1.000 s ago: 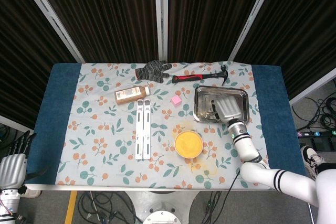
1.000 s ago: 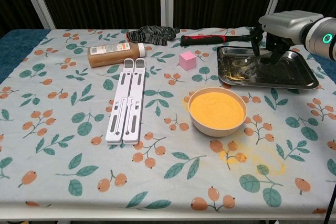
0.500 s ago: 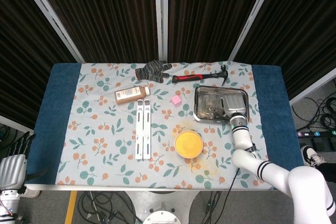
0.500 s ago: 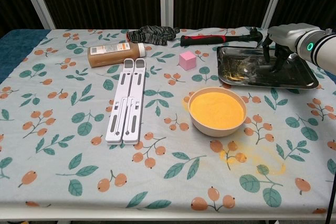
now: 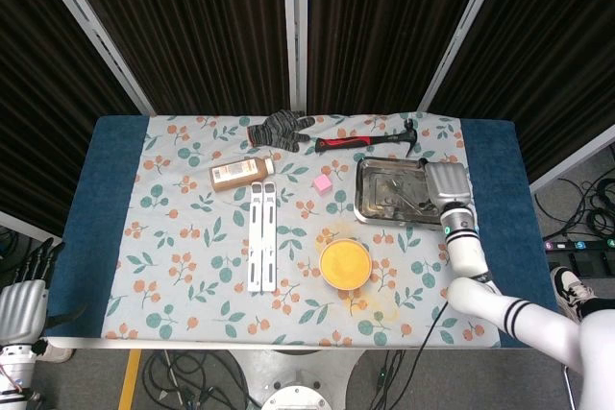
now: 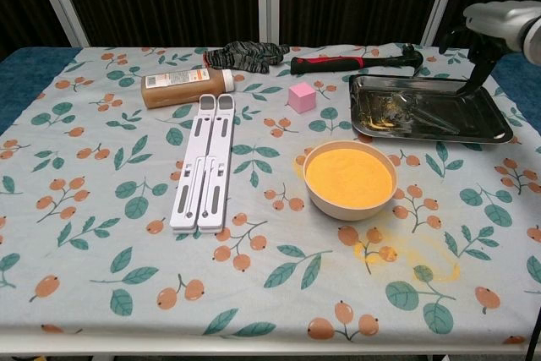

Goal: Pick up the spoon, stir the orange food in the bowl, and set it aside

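Head view. The right hand [image 5: 445,182] sits over the right end of the metal tray [image 5: 363,215], seen from its back; the fingers are hidden beneath it, so I cannot tell from here whether they are spread or closed. The spoon [image 5: 408,195] appears as a faint slanted shape lying in the tray, just left of the hand. The bowl [image 5: 345,262] of orange food stands in front of the tray, near it but apart. The left hand [image 5: 21,304] hangs at the lower left corner, off the table, fingers loosely apart and holding nothing.

Chest view. The right hand [image 6: 494,25] is at the far right edge, above the tray's [image 6: 439,134] back right corner. Its dark fingers [image 6: 479,69] point down toward the tray, slightly apart, with nothing visibly between them. The spoon [image 6: 427,113] is clear, hard to make out, and lies flat on the tray floor, apart from the fingers. The orange powder in the bowl [image 6: 350,200] looks level and undisturbed; some is spilled on the cloth nearby.

Assessment. The spoon has just been released into the tray, and the hand is drawing away. The next move calls for bringing the fingers clear of the tray without touching the spoon; a flat, clear spoon on smooth metal may slide.
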